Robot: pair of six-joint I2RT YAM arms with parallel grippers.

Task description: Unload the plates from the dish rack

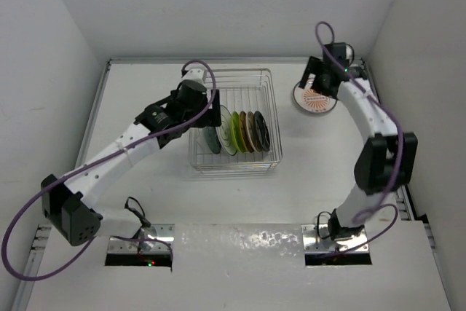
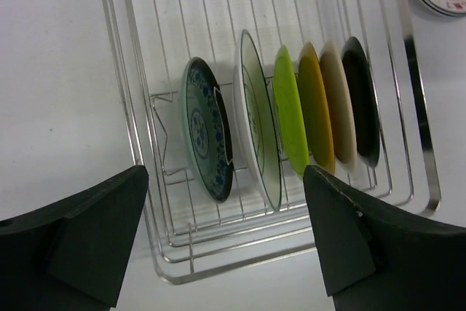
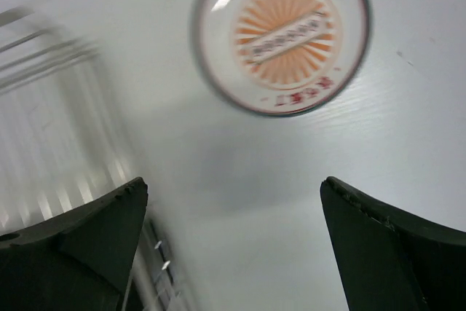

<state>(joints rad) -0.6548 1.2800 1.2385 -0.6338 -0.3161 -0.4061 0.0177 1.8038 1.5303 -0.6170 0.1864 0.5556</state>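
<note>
You hold the left gripper over the left end of the row, its fingers spread wide and empty, framing a blue-patterned plate. The right gripper, equally wide and holding nothing, hangs above an orange-sunburst plate lying flat on the smooth white worktop, just right of the dish rack. Six plates stand on edge between thin tines in the silver wire basket: blue, a pale ringed plate, lime green, amber, cream and black. They look glossy and sit close together, so a finger entering the narrow gap could knock the ringed plate over. It could also snag a tine and drag the light rack.
</note>
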